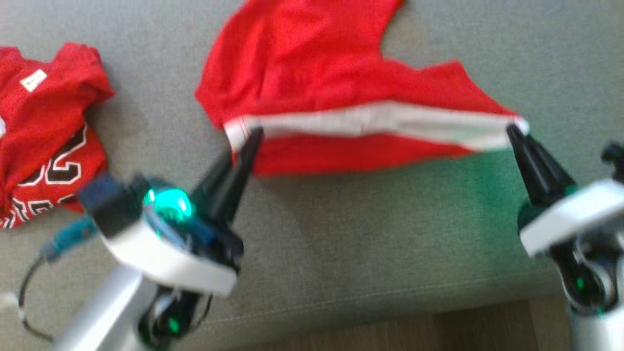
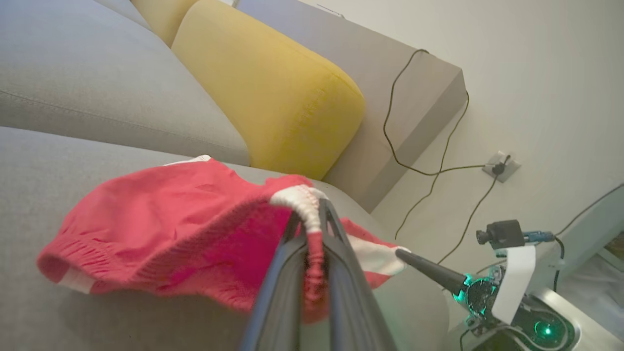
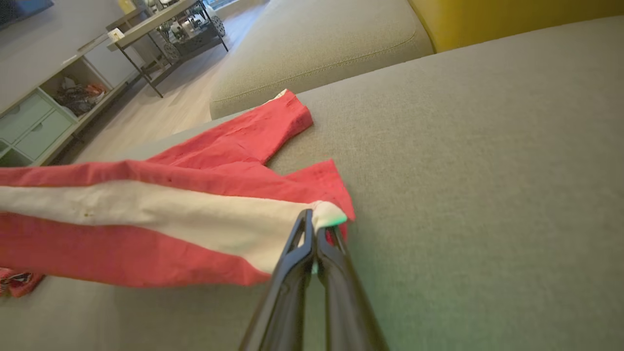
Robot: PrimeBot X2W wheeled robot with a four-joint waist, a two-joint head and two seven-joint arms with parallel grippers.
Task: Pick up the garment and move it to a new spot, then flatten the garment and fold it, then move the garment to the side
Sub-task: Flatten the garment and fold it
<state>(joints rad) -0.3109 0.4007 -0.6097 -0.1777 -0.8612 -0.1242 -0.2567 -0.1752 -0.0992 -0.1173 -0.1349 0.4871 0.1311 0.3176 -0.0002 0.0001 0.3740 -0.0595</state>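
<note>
The garment is a pair of red shorts with a white stripe, stretched above a grey sofa seat. My left gripper is shut on its left end, where the white band bunches between the fingers. My right gripper is shut on the right end, pinching the white stripe's corner. The near edge hangs taut between both grippers, lifted off the seat. The far part of the garment lies on the cushion. In the left wrist view the right gripper appears at the lower right.
A second red jersey with numbers lies crumpled at the left of the seat. A yellow cushion leans against the sofa back. A cable runs to a wall socket. The sofa's front edge and wood floor lie near me.
</note>
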